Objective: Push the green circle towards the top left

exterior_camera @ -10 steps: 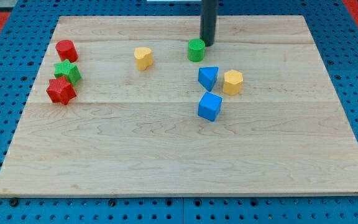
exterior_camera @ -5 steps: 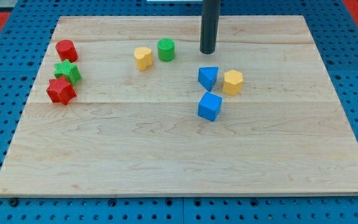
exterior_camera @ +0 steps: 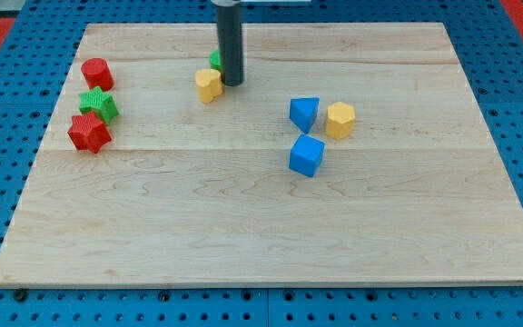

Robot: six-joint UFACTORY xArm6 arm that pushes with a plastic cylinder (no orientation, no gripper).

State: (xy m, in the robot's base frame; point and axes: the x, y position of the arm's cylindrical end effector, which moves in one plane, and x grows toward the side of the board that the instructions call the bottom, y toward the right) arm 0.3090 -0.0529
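Item: green circle, showing only as a sliver at the rod's left edge near the view's top, the rest hiding behind the rod. Rod ending in my tip, which is resting just right of the yellow block and just below-right of the green circle; whether it is touching either, I cannot tell. No hand or jaws fitted (a bare rod, so nothing is being grasped or released). Elsewhere on the board: red cylinder, green star and red star at the view's left; blue wedge, yellow hexagon and blue cube right of centre. Step judged in hand: pushing, partway along. Next move is calling for a stroke up and leftward from the circle's lower right, skirting the yellow block.
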